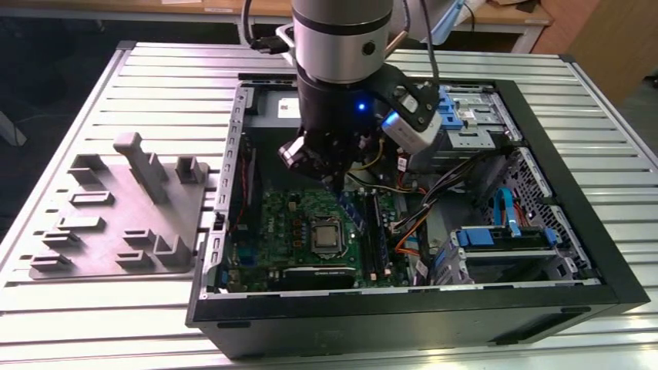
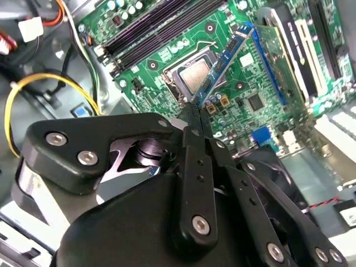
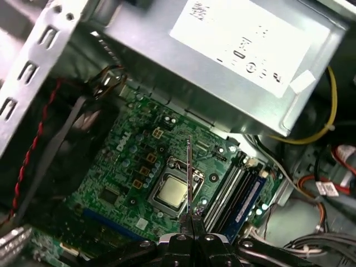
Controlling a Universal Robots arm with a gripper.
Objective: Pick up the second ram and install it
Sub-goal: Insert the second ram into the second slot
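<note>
My gripper (image 1: 344, 185) is inside the open computer case (image 1: 575, 231), shut on the second ram (image 1: 355, 211), a thin dark stick hanging just above the green motherboard (image 1: 277, 231). In the second wrist view the second ram (image 2: 225, 61) sticks out from the fingertips (image 2: 192, 123), tilted over the CPU socket (image 2: 194, 75). The first wrist view shows the second ram (image 3: 189, 178) edge-on, over the CPU socket (image 3: 171, 192) and beside the long memory slots (image 3: 229, 193), apart from them. A blue-labelled stick (image 3: 246, 201) sits in one of those slots.
The grey moulded tray (image 1: 113, 216) with upright pegs lies on the slatted table at the exterior view's left. The metal power supply (image 3: 233, 61) and yellow cables (image 2: 50, 80) crowd one side of the board. A drive cage with blue clips (image 1: 504, 235) is at the exterior view's right.
</note>
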